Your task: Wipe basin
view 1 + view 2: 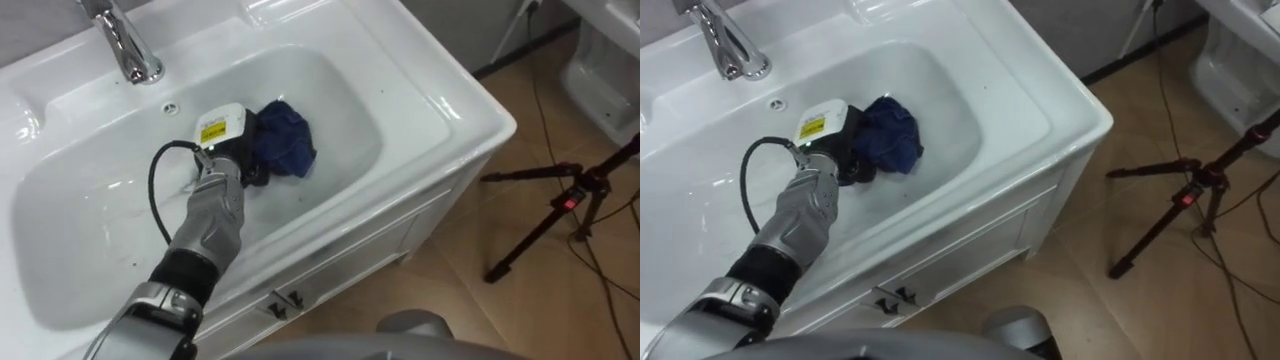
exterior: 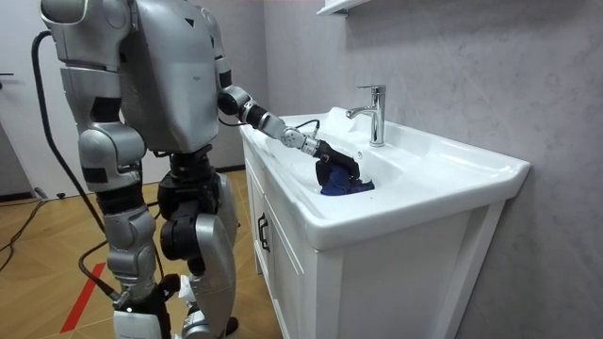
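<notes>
A dark blue cloth lies bunched in the white basin, right of the drain hole. My left hand reaches in from the lower left and rests on the cloth's left side, its dark fingers curled into the fabric. In the room view the same hand rests on the cloth on the basin's floor. I stand at the cabinet's front, and my right arm hangs by my side, with the right hand low at the picture's bottom edge.
A chrome faucet stands at the back rim of the basin. Below the basin is a white cabinet with handles. A black tripod stands on the wooden floor to the right, with a white fixture behind it.
</notes>
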`<state>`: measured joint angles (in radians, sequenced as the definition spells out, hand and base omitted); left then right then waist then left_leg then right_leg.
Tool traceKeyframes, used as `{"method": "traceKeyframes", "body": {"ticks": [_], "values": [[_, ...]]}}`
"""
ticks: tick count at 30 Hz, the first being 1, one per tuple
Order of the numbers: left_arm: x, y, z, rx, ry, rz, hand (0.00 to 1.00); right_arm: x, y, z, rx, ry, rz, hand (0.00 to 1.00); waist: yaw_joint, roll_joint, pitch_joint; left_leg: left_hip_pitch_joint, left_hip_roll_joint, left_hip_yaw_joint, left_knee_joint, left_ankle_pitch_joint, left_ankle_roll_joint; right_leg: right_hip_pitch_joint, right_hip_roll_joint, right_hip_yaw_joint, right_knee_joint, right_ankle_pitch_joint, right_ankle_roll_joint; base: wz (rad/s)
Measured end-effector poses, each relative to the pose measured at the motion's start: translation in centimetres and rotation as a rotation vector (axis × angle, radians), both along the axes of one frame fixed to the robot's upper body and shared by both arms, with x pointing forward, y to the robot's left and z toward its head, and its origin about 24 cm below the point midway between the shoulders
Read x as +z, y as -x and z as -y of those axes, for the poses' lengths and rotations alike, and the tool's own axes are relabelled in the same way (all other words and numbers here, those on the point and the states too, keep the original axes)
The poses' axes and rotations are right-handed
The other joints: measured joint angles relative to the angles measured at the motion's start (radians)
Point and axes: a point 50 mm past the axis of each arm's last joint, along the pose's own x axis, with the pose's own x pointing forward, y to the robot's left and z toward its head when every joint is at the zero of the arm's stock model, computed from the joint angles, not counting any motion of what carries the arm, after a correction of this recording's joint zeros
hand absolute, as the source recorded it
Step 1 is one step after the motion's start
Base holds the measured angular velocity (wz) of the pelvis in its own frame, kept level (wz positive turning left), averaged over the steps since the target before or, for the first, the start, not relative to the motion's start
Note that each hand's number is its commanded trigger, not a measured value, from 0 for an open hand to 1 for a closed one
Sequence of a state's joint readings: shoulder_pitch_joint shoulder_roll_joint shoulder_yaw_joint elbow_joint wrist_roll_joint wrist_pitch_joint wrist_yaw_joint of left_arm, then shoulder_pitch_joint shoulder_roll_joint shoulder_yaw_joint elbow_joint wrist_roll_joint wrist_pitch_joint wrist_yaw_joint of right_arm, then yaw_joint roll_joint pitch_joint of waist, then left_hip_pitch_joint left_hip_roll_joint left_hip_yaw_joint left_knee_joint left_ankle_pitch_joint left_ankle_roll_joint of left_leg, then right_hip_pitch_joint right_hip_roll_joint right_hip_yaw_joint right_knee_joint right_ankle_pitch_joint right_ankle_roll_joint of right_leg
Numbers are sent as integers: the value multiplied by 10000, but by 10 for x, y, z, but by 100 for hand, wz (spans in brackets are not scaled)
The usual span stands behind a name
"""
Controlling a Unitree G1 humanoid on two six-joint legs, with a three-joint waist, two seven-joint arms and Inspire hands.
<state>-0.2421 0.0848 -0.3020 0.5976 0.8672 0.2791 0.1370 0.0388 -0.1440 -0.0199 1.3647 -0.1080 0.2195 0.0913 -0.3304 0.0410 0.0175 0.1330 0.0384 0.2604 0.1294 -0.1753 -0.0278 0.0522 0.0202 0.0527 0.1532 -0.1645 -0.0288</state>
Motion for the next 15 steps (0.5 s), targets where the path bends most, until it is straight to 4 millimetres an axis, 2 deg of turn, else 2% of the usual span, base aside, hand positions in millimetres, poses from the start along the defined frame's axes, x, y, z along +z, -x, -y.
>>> {"method": "traceKeyframes", "body": {"ticks": [8,15], "values": [[7,-3,4,-112,-17,-48,100,0,0,0,68,20,-23,0,-79,31,2,-42,0,-3,1,0,0,-20,-3,-7,-22,-1,-3,0],[11,-4,4,-30,1,-184,100,0,7,0,-39,28,-447,0,-321,-16,20,-37,4,-1,1,-1,0,-9,-4,-4,-22,-1,-3,0]]}}
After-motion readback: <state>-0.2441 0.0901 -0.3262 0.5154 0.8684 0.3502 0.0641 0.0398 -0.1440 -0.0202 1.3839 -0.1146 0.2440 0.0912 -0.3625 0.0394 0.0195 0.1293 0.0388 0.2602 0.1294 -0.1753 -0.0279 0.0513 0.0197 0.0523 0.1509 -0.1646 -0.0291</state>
